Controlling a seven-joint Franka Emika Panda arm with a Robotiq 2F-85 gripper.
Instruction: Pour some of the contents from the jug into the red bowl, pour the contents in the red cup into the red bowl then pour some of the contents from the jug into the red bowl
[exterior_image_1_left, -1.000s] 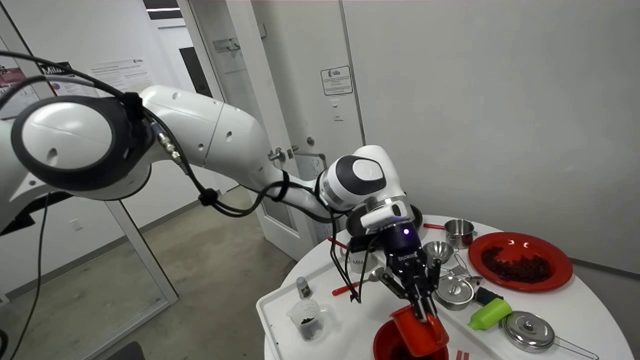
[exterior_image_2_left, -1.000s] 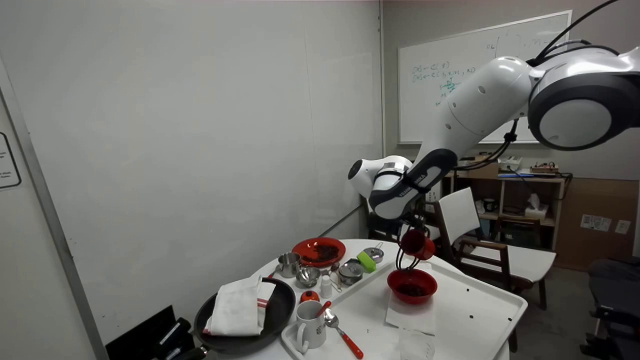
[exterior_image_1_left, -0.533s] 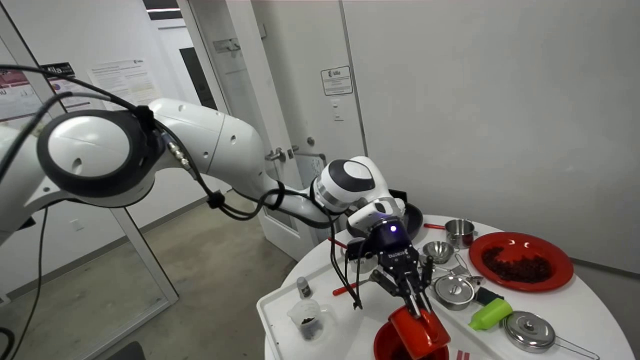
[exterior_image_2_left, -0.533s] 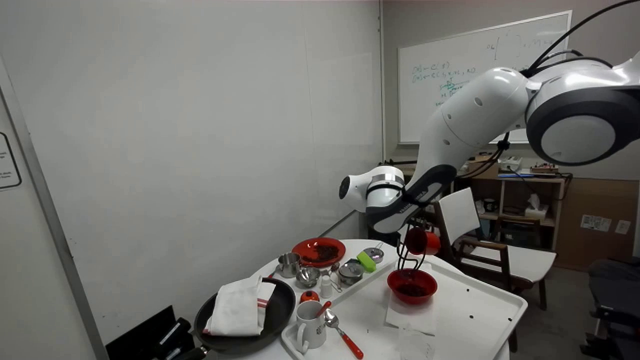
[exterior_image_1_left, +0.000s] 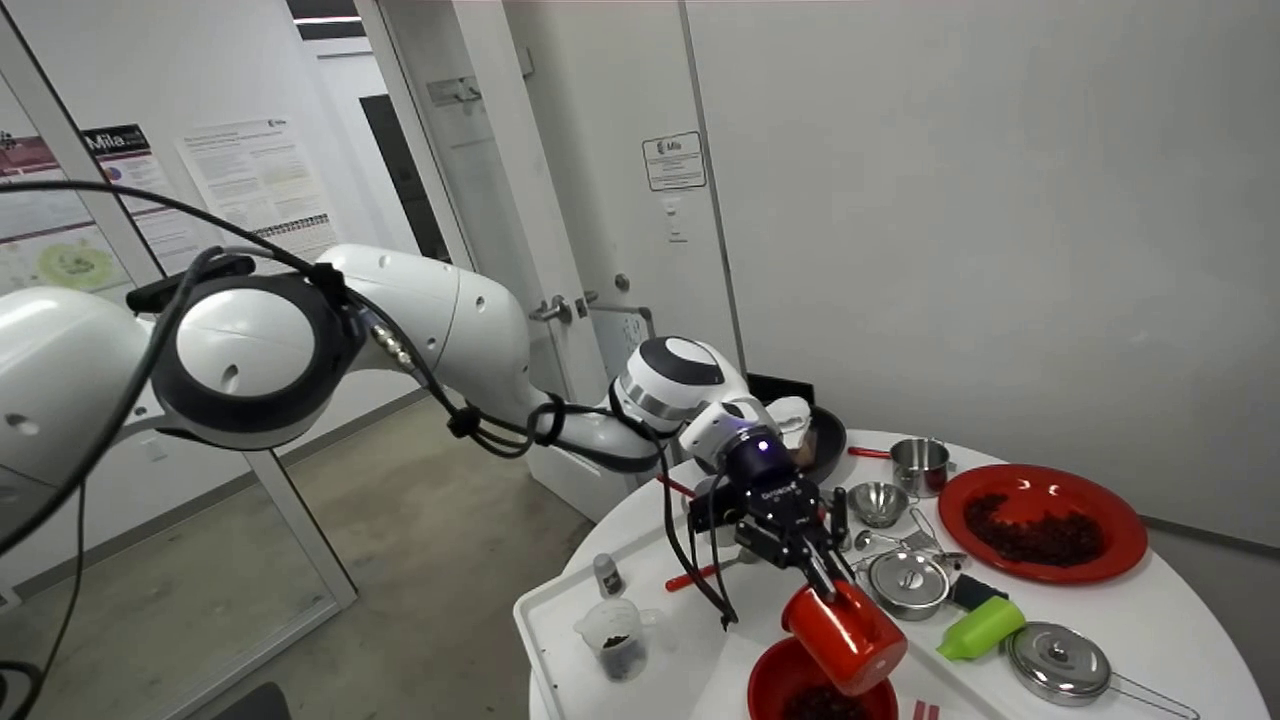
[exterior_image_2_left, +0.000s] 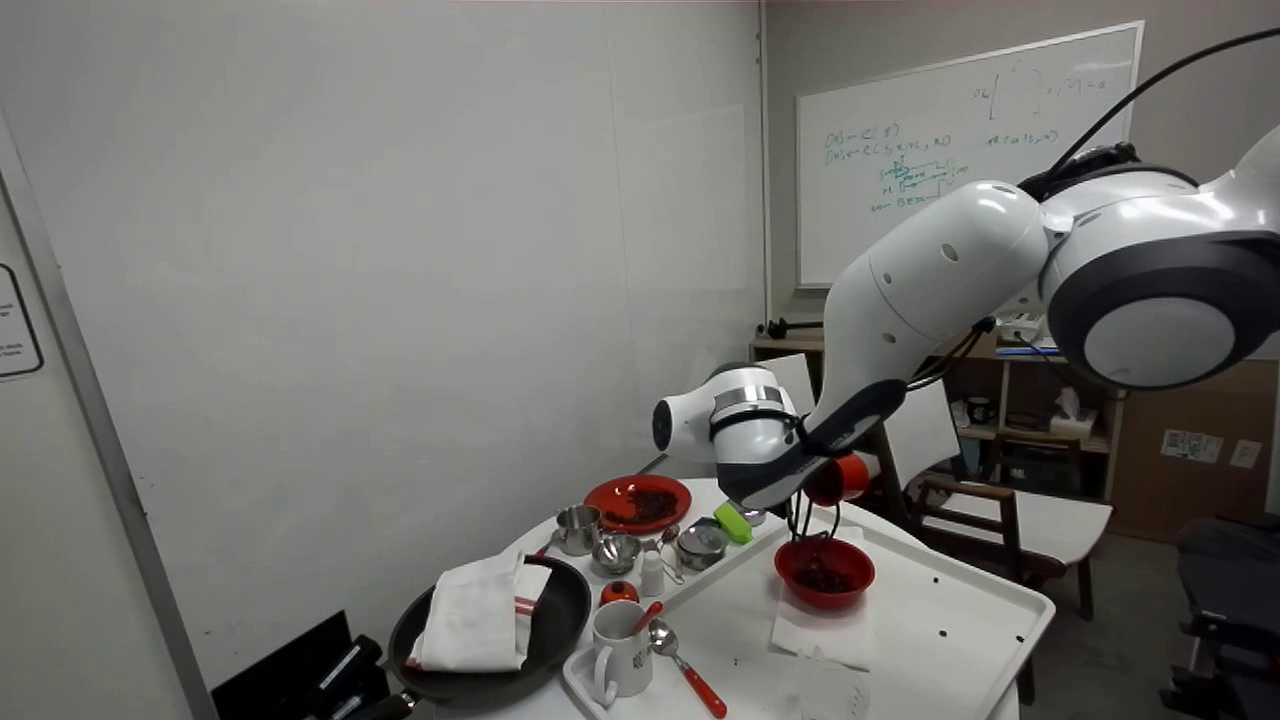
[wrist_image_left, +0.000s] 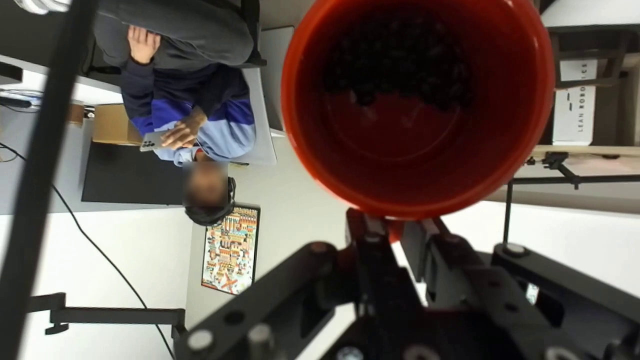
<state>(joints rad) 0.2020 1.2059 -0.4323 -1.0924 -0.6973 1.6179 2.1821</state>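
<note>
"Red bowl (exterior_image_2_left: 826, 601), on the tray (exterior_image_2_left: 930, 605), holds dark bits (exterior_image_2_left: 823, 580). Which step?"

"Second, I judge: the red cup (exterior_image_1_left: 850, 640) hangs tilted above it, loaded. Next, tip it mouth-down over the bowl."

"Pose?"

"Wrist (exterior_image_1_left: 680, 372) bent, the pincer (wrist_image_left: 398, 228) slants down, nearly closed, gripping the cup, probably by its handle (wrist_image_left: 395, 231)."

The end effector (wrist_image_left: 397, 229) clasps the red cup (wrist_image_left: 412, 135), dark pieces (wrist_image_left: 402, 60) covering part of its inside.
</note>
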